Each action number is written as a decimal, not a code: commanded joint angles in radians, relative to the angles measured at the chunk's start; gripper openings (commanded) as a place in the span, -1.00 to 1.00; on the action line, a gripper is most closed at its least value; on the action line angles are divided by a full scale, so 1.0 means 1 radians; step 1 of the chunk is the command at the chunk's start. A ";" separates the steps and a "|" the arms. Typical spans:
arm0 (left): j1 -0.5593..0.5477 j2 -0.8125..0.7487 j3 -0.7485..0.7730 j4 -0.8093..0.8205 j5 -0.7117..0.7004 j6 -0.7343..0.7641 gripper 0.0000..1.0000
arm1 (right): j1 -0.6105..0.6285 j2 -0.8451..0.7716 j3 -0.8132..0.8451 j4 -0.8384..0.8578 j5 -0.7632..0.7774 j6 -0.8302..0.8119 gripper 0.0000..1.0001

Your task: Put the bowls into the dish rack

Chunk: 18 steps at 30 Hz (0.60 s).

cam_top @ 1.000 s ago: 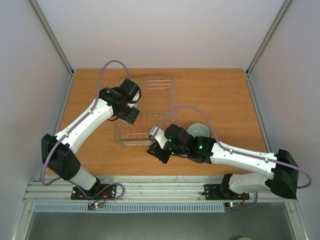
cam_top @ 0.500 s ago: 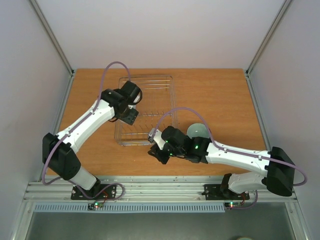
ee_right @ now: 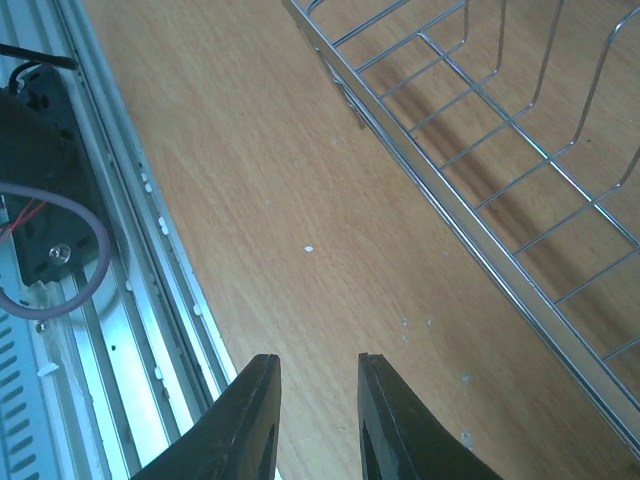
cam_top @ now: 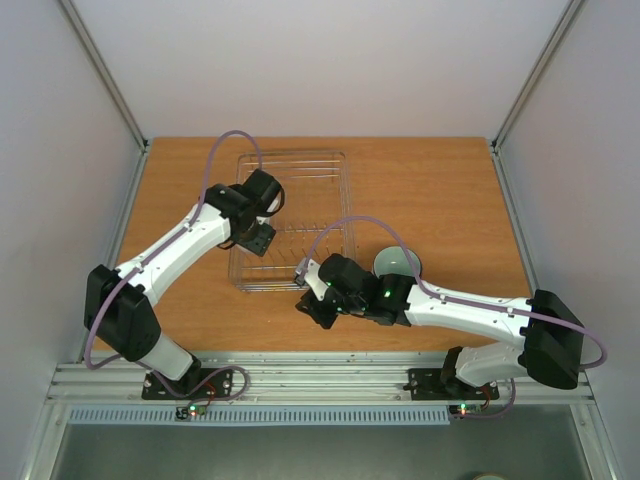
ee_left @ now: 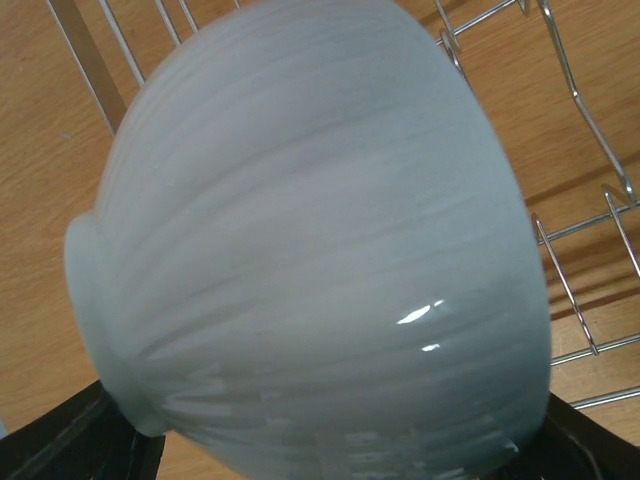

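left gripper (cam_top: 256,240) clamps pale bowl (ee_left: 310,250) tipped sideways over dish rack (cam_top: 296,153) to slot between prongs; right gripper (ee_right: 315,362) empty, fingers narrowly apart, idle above table (ee_right: 250,180)

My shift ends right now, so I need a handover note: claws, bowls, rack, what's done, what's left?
Left claw: shut on a pale green bowl, held over the dish rack.
Right claw: open, empty, low over the table by the rack's near corner.
Second pale bowl: on the table right of the rack, partly behind the right arm.
Done: one bowl picked up; none visibly seated in the rack.
Left: seat the held bowl, then load the second.
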<state>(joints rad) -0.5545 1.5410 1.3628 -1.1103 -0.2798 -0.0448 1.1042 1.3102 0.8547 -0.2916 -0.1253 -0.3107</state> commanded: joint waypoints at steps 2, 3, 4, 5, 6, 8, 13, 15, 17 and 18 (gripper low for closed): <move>-0.006 -0.012 -0.004 0.040 0.001 0.003 -0.99 | -0.001 -0.014 -0.010 0.019 0.028 0.010 -0.51; -0.008 -0.009 -0.007 0.040 0.005 0.002 -0.99 | -0.001 -0.017 -0.012 0.017 0.035 0.009 -0.51; -0.012 -0.008 -0.010 0.040 0.007 0.002 -0.99 | -0.001 -0.019 -0.012 0.016 0.043 0.007 -0.51; -0.015 -0.006 -0.016 0.040 0.007 0.001 -0.99 | -0.001 -0.022 -0.015 0.014 0.048 0.007 -0.51; -0.017 -0.004 -0.022 0.041 0.007 0.000 -0.99 | -0.002 -0.024 -0.016 0.014 0.051 0.006 -0.51; -0.023 0.000 -0.034 0.044 0.007 0.002 -0.99 | -0.001 -0.026 -0.016 0.013 0.057 0.005 -0.51; -0.041 0.009 -0.041 0.047 0.007 0.000 -0.99 | -0.001 -0.033 -0.021 0.018 0.066 0.007 -0.51; -0.047 0.014 -0.036 0.048 0.009 -0.002 -0.99 | -0.001 -0.032 -0.023 0.020 0.067 0.007 -0.51; -0.053 0.021 -0.031 0.049 0.013 -0.003 -0.99 | -0.001 -0.032 -0.022 0.019 0.069 0.007 -0.51; -0.056 0.025 -0.031 0.050 0.014 -0.002 -0.99 | -0.001 -0.031 -0.022 0.018 0.071 0.007 -0.51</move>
<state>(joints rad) -0.5842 1.5436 1.3331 -1.0725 -0.3046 -0.0509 1.1042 1.2995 0.8421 -0.2848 -0.0757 -0.3111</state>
